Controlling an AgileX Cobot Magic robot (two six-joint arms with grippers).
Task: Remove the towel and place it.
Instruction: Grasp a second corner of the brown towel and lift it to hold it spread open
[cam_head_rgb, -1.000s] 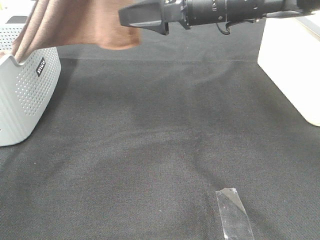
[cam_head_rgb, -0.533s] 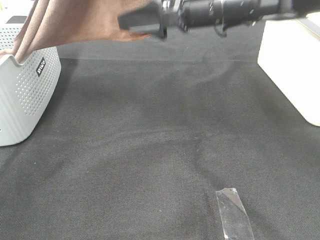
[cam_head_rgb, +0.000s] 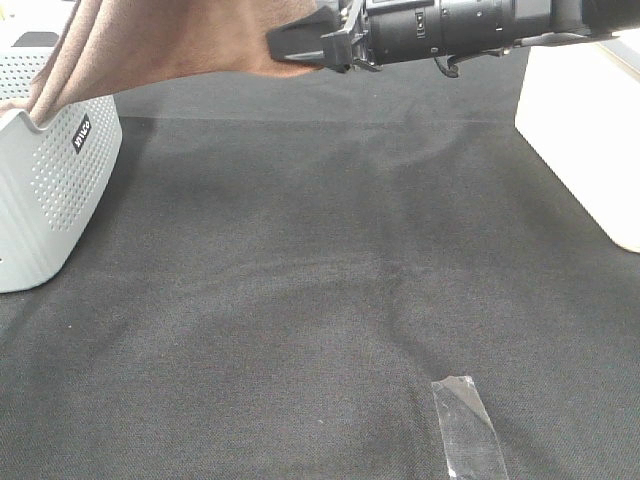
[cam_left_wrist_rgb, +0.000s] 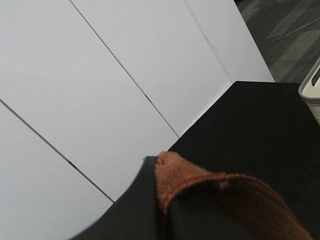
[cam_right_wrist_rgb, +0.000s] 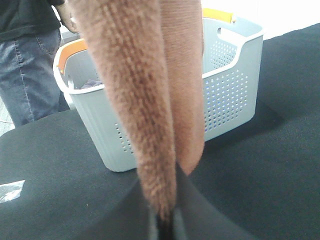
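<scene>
The brown towel (cam_head_rgb: 170, 40) hangs stretched in the air at the top left, with one end still trailing into the grey basket (cam_head_rgb: 50, 190). My right gripper (cam_head_rgb: 290, 45) reaches across from the right and is shut on the towel's edge. In the right wrist view the towel (cam_right_wrist_rgb: 145, 100) hangs in folds from the gripper (cam_right_wrist_rgb: 164, 220), in front of the basket (cam_right_wrist_rgb: 230, 85). In the left wrist view my left gripper (cam_left_wrist_rgb: 165, 215) is shut on a towel corner (cam_left_wrist_rgb: 225, 195). The left gripper is out of the exterior view.
A white box (cam_head_rgb: 580, 120) stands at the right edge of the black cloth table (cam_head_rgb: 330, 270). A strip of clear tape (cam_head_rgb: 465, 425) lies near the front. A person in jeans (cam_right_wrist_rgb: 25, 75) stands behind the basket. White wall panels (cam_left_wrist_rgb: 100, 75) border the table.
My right gripper has hardly moved. The towel's hanging fold has risen and pulled tauter.
</scene>
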